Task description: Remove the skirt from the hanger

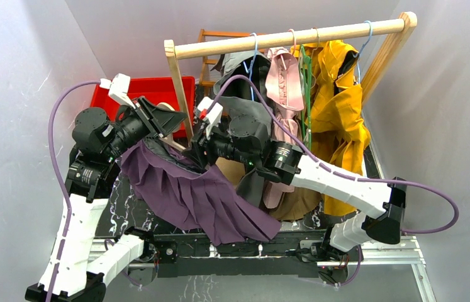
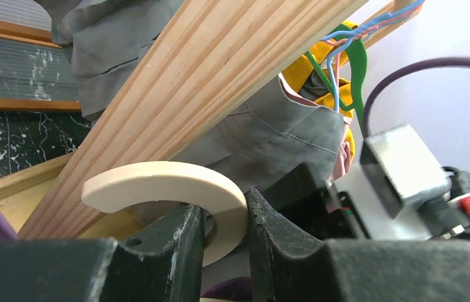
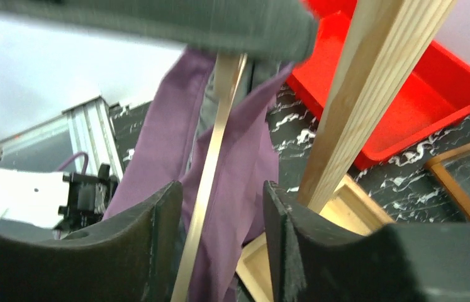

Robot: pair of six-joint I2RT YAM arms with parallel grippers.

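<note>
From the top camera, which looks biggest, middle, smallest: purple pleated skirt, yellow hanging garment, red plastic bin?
1. purple pleated skirt
2. yellow hanging garment
3. red plastic bin, though it is partly hidden

Bright, even light; soft shadows; wrist-view foregrounds blurred, top view sharp.

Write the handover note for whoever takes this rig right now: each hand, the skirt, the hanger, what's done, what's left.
Left hand: shut on the cream hook of the hanger, beside the rack post.
Right hand: open, fingers either side of the hanger bar and the purple skirt.
The skirt drapes between the arms, still on the hanger.
Done: hanger held. Left: hang it on the rail with the skirt.
</note>
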